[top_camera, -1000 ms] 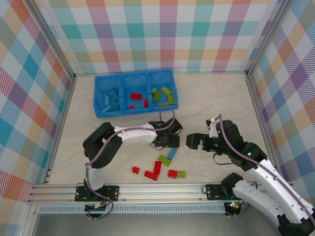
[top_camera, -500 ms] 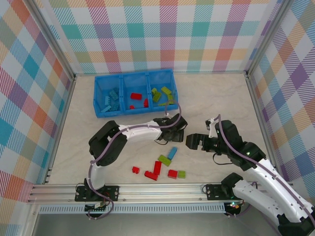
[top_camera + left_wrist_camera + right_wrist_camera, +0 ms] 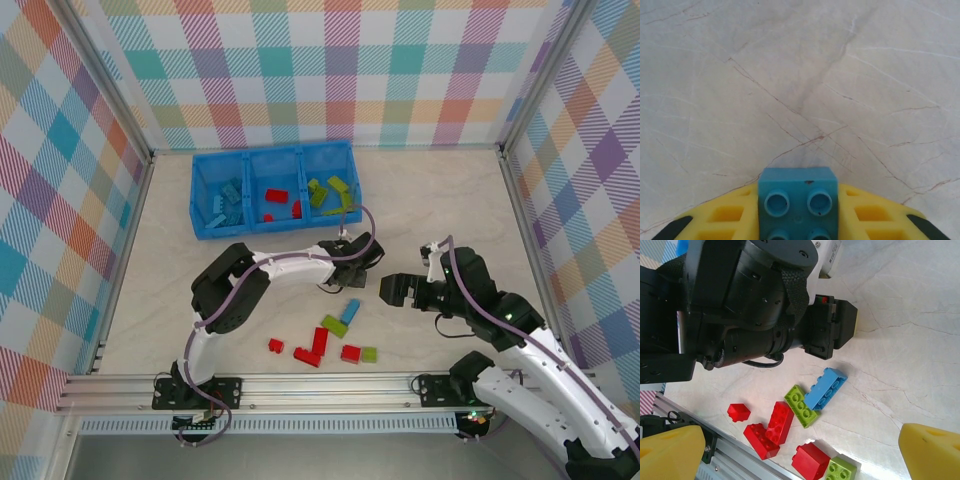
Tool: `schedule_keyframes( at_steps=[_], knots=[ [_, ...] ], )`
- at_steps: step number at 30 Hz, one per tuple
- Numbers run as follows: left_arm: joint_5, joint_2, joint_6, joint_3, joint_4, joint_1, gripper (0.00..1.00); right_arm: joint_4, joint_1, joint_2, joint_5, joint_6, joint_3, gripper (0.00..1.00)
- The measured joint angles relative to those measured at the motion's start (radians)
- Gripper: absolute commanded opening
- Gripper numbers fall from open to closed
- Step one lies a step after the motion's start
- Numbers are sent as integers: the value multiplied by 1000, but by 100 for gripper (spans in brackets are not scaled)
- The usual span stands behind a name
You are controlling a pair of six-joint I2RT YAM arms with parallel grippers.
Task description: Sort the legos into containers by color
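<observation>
Clamping a small turquoise-blue studded plastic brick (image 3: 798,187), the left pincer (image 3: 798,217) has its yellow lattice fingers (image 3: 722,216) pressed against the brick's two sides. Four studs face the wrist camera. Beyond the brick lies bare pale veined worktop (image 3: 805,75); whether the brick touches it cannot be told.

The right pincer (image 3: 390,290) is released, its yellow fingertips (image 3: 672,452) spread wide. It sits just right of the left arm's dark wrist, the two near but apart.

Loose pile, near edge of the worktop, below both pincers:
- a long blue brick (image 3: 826,387) touching a lime green brick (image 3: 801,405) at one end
- a long red brick (image 3: 780,422) lying against a second straight red brick (image 3: 760,440)
- a small red brick (image 3: 738,412) alone to the left
- a chunky red brick (image 3: 811,460) just beside a small lime green brick (image 3: 840,471)

Far side: a bright blue three-compartment plastic bin tray (image 3: 275,229). The left compartment holds blue bricks (image 3: 226,198), the middle red bricks (image 3: 276,196), the right lime green bricks (image 3: 330,192). The held brick is well short of the tray, between it and the pile.
</observation>
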Motion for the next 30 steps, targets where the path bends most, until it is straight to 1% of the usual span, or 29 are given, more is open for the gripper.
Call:
schedule_keyframes(
  at_steps=[4,7,9,12,14,17,20,24,27,29,30],
  knots=[
    [10,-55,10,-39,2,5,26,12,0,1,-37,-2,-8,100],
    [9,-137,15,-51,-3,22,25,43,0,16,-100,-5,-13,100],
    [3,-213,23,-59,-3,54,26,72,0,36,-145,-6,-22,100],
    [-21,-327,37,-59,-3,152,26,114,0,77,-214,-8,-41,100],
    [-45,-395,50,-59,-4,251,26,133,0,112,-251,-8,-50,100],
    [-68,-449,59,-59,-4,409,27,155,0,159,-299,-9,-53,100],
    [-77,-453,64,-59,-6,556,27,163,0,192,-326,-8,-53,100],
    [-88,-420,72,-56,-12,690,28,168,0,197,-334,-8,-54,100],
    [-77,-338,75,-17,-18,759,34,174,0,197,-333,-8,-54,100],
    [-67,-262,78,29,-26,789,44,174,0,196,-333,-8,-54,100],
    [-65,-229,80,47,-29,798,47,174,0,196,-333,-8,-54,100]
  ],
)
